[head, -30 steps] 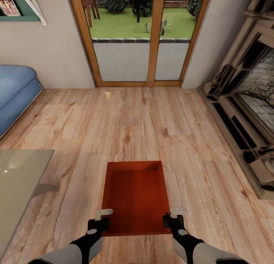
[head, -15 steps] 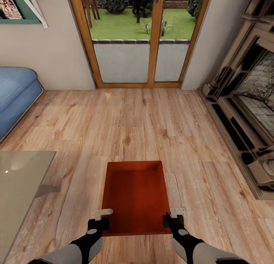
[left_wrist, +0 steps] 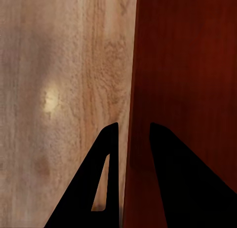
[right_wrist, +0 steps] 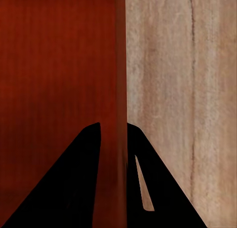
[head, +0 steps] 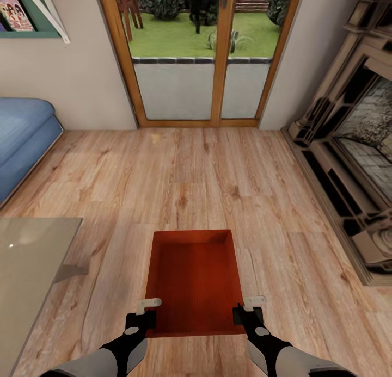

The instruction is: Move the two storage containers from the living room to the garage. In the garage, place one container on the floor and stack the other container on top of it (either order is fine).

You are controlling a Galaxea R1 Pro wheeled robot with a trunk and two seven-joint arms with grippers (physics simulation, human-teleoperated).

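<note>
- Nearest to us, our left gripper [head: 148, 307] has its jaws clamped on the left side wall of the storage container [head: 193, 279], close to the near corner; the left wrist view shows one dark finger [left_wrist: 106, 173] outside the wall and the other inside — the thin wall [left_wrist: 132, 139] sits between them.
- Our right gripper [head: 247, 306] grips the opposite wall in the same way, jaws closed on it, with one finger [right_wrist: 74, 183] inside the bin and the other out over the planks in the right wrist view.
- The container is an open, orange-red rectangular bin, seen empty from above, held between our two arms with its long sides running away from us, over the light wood-plank floor [head: 207, 170] of the living room.
- To our left, a pale glass-topped counter [head: 27, 268] reaches in from the edge of the head view, well apart from the bin.
- Farther left, the end of a blue sofa [head: 24, 137] stands against the wall.
- To our right runs the fireplace [head: 354, 165], dark and stone-framed.
- Straight ahead at the far wall stand the wood-framed glass doors [head: 201, 56] — grass and shrubs show through them.
- High on the far left hangs a green shelf [head: 27, 12] with something colourful on it.
</note>
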